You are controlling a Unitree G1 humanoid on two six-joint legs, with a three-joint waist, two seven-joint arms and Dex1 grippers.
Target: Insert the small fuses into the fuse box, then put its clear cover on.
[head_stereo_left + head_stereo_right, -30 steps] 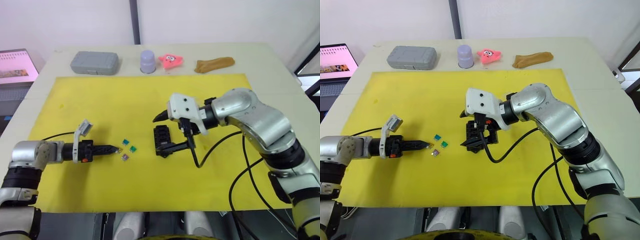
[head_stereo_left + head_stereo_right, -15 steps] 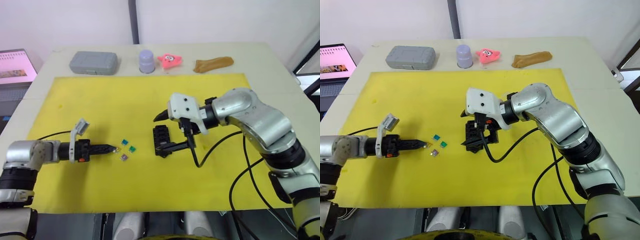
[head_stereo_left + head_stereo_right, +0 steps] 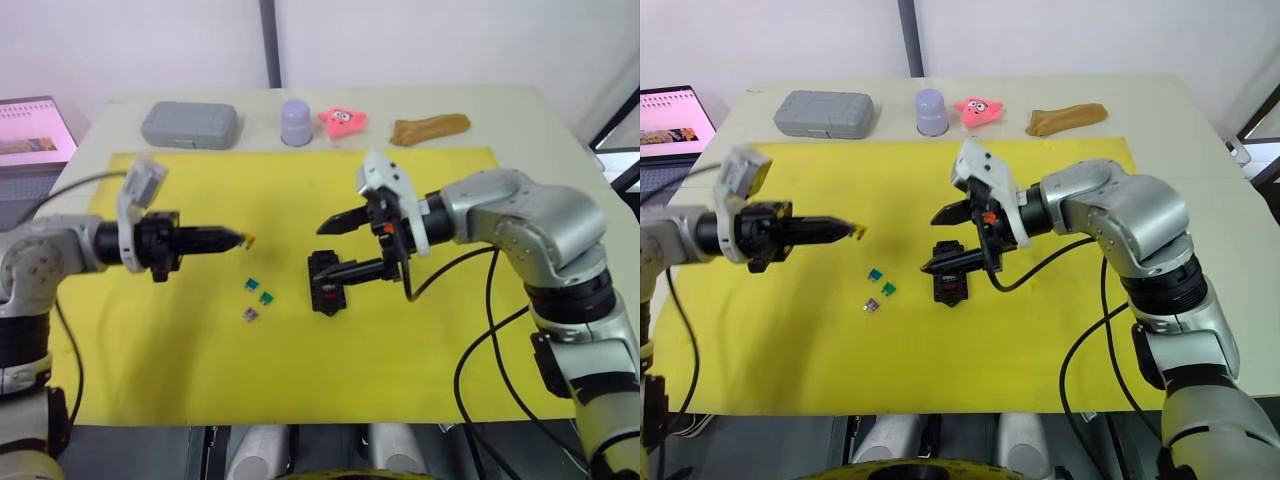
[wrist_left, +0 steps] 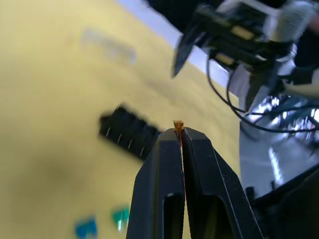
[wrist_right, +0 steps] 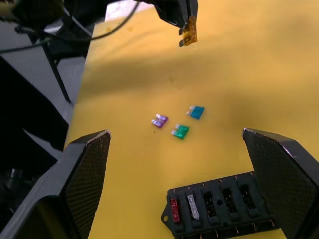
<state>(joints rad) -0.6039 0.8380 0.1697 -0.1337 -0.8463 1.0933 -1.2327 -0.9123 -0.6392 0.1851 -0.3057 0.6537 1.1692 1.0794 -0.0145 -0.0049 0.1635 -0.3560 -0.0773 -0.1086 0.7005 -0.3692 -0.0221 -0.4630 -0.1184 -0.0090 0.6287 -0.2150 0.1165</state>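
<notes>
My left gripper [image 3: 238, 238] is shut on a small yellow fuse [image 5: 189, 35], held in the air above the yellow mat [image 3: 180, 360], left of the fuse box. The fuse box [image 3: 326, 281], a black slotted block, lies mid-mat with a red fuse [image 5: 174, 210] and a grey fuse [image 5: 193, 206] in its slots. Teal [image 3: 251, 285], green [image 3: 266, 297] and purple [image 3: 249, 314] fuses lie loose on the mat just left of the box. My right gripper [image 3: 327, 250] hovers open right over the box, holding nothing. The clear cover lies on the mat to the right of the box.
Along the table's far edge, beyond the mat, stand a grey rounded case [image 3: 189, 124], a lilac cup [image 3: 296, 122], a pink toy [image 3: 342, 121] and a brown cloth [image 3: 429, 128]. A laptop [image 3: 30, 130] sits off the table's left side.
My left gripper has risen off the mat with the yellow fuse and moved toward the table's far side. My right gripper has barely moved, staying open over the fuse box.
</notes>
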